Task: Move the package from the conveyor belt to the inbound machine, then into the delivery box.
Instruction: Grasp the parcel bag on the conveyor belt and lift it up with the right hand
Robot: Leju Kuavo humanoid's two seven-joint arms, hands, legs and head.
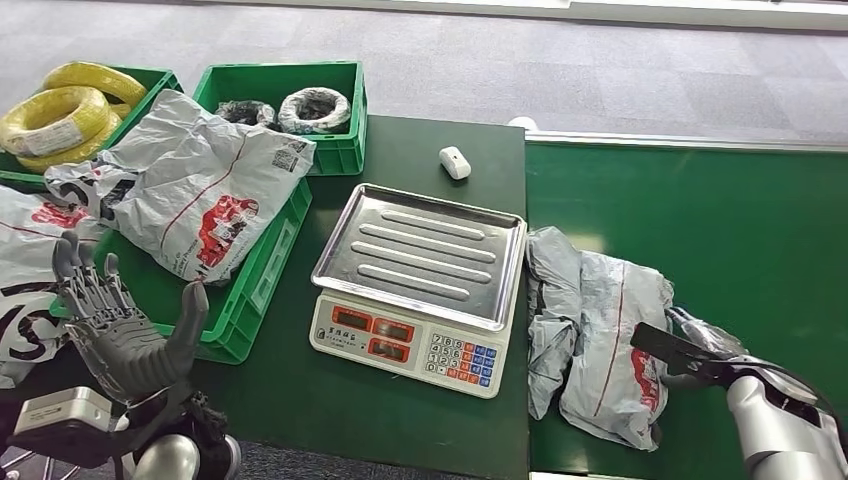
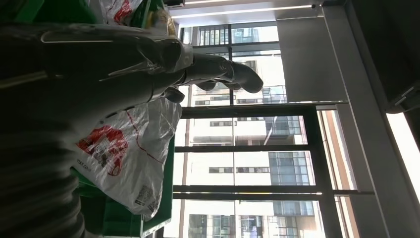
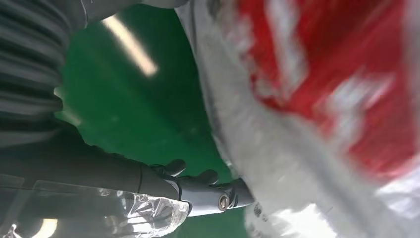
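One grey package (image 1: 600, 340) lies crumpled on the green conveyor belt (image 1: 720, 240), just beside the scale (image 1: 420, 285) on the desk (image 1: 420, 150). It looks to be a soft plastic mailer: light, floppy and slick, so it will likely sag and slide. A pinch on a bunched fold near its right edge seems the best hold. The right robot hand (image 1: 690, 355) reaches in low from the right, dark fingers at that edge of the package. The left robot hand (image 1: 125, 325) stands upright with fingers spread, holding nothing, before a green box (image 1: 255, 290) of other bags.

The left wrist view shows the left robot hand (image 2: 198, 69) extended and empty, a white bag (image 2: 129, 158) beyond.

The right wrist view, blurred, has the right robot hand (image 3: 198, 191) with fingertips at the package (image 3: 317, 109) rim; whether it grips, I cannot tell.
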